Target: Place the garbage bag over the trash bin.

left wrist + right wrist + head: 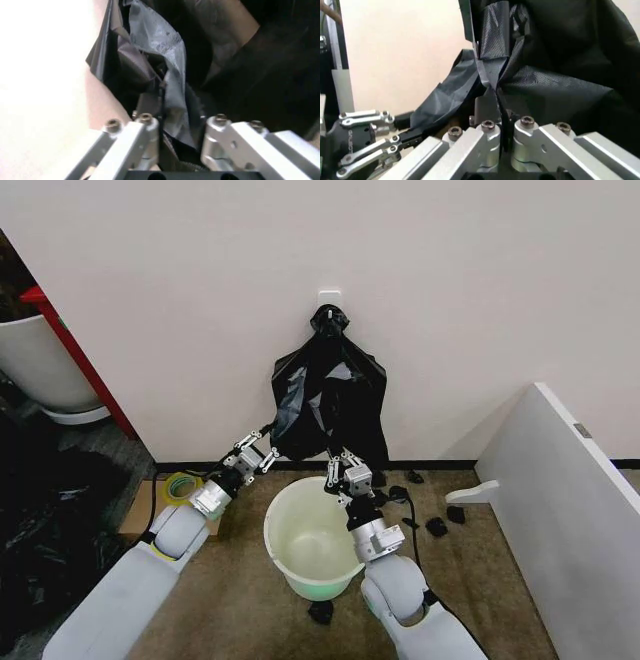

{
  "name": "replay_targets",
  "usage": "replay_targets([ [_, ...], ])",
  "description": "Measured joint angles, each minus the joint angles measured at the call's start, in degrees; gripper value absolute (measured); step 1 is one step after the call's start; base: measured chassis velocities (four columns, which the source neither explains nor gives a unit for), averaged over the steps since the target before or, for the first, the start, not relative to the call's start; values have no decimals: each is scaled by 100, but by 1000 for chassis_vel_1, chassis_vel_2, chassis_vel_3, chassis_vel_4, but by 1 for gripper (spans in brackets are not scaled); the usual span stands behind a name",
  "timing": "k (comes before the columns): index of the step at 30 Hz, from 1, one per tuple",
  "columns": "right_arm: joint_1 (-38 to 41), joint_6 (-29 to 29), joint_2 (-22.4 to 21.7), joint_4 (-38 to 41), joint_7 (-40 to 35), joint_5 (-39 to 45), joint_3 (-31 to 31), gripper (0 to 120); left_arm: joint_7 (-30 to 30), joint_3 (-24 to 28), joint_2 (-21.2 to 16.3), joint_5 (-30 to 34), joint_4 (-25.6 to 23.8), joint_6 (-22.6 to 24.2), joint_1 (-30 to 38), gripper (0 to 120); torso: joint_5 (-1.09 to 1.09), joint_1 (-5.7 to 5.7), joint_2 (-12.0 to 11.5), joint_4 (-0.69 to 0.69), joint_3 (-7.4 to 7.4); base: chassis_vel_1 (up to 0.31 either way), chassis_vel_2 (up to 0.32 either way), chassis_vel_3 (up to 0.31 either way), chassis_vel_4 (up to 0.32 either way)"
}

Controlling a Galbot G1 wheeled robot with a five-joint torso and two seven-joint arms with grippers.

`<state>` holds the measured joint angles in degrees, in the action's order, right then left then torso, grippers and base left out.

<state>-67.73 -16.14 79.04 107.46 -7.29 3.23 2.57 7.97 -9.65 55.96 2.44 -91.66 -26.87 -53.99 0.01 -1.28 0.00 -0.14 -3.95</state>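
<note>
Glossy black garbage bag [330,395], cream-white trash bin [312,540]

Tape roll [181,485]; black scraps [436,526] on carpet

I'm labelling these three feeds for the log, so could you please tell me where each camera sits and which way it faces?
Head view: from the robot's head, looking down at the trash bin, the wall-hung garbage bag and both arms.
Left wrist view: on the left wrist, facing the bag pinched in the left gripper.
Right wrist view: on the right wrist, facing the bag in the right gripper, with the left gripper beyond.
All three views share the bag.
</note>
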Motion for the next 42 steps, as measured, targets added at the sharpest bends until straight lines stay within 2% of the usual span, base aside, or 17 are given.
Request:
replay_targets([
  [5, -120, 100, -104, 264, 0, 534, -37, 0, -33, -165, 20, 227, -90, 81, -140, 0, 0, 0, 0, -1, 0, 0, 0, 0, 0],
  [7, -198, 177, -170, 397, -28, 742, -51, 0, -95, -253, 29, 431, -208, 120, -265, 0, 0, 0, 0, 0, 0, 0, 0, 0, 0],
  [9, -346, 345, -318, 637, -161, 1045, -77, 0, -233, -394, 66, 903, -548, 223, -560, 0, 0, 0, 0, 0, 0, 0, 0, 0, 0],
  [10, -346, 345, -318, 637, -161, 1045, -77, 0, -233, -394, 66, 903, -548, 223, -560, 0, 0, 0, 0, 0, 0, 0, 0, 0, 0],
  [11, -468, 508, -442, 831, -346, 1213, -102, 0, -324, -482, 104, 1254, -815, 298, -777, 0, 1, 1, 0, 0, 0, 0, 0, 0, 0],
  [14, -601, 704, -574, 1028, -589, 1355, -118, 0, -418, -550, 152, 1590, -1095, 376, -998, 0, 1, 1, 0, 1, 1, 0, 0, 0, 0],
  [16, -911, 1060, -900, 1407, -1128, 1600, -125, 0, -586, -619, 272, 1979, -1564, 487, -1405, 0, 1, 2, 1, -2, 1, 0, 0, 0, 0],
  [17, -1067, 1154, -1064, 1555, -1338, 1681, -137, 0, -670, -646, 348, 2001, -1745, 520, -1616, 0, 1, 2, 1, -2, 1, 0, 0, 0, 0],
  [21, -1409, 1234, -1412, 1906, -1639, 1824, -197, 0, -1017, -732, 443, 1773, -1965, 664, -2058, 0, 0, 2, 1, 0, 1, 0, 0, 0, 0],
  [27, -1745, 1195, -1708, 2448, -1704, 1989, -224, 0, -1436, -804, 368, 1569, -2345, 870, -2491, 0, 0, 1, 1, 0, 1, 0, 0, 0, 0],
  [32, -1990, 996, -1875, 2990, -1537, 1900, -41, 0, -1461, -911, 193, 2182, -3083, 905, -2676, 0, 1, 1, 1, 0, 1, 0, 0, 0, 0],
  [33, -1990, 996, -1875, 2990, -1537, 1900, -41, 0, -1461, -911, 193, 2182, -3083, 905, -2676, 0, 1, 1, 1, 0, 1, 0, 0, 0, 0],
  [39, -2120, 1260, -1952, 3598, -1582, 1964, 353, 0, -1443, -970, 0, 2900, -3941, 1139, -2726, 0, 0, 0, 1, 0, 0, 0, 0, 0, 0],
  [42, -2165, 1354, -1966, 3625, -1631, 2007, 432, 0, -1487, -973, -34, 3027, -4072, 1236, -2727, 0, 0, 0, 1, 0, 0, 0, 0, 0, 0],
])
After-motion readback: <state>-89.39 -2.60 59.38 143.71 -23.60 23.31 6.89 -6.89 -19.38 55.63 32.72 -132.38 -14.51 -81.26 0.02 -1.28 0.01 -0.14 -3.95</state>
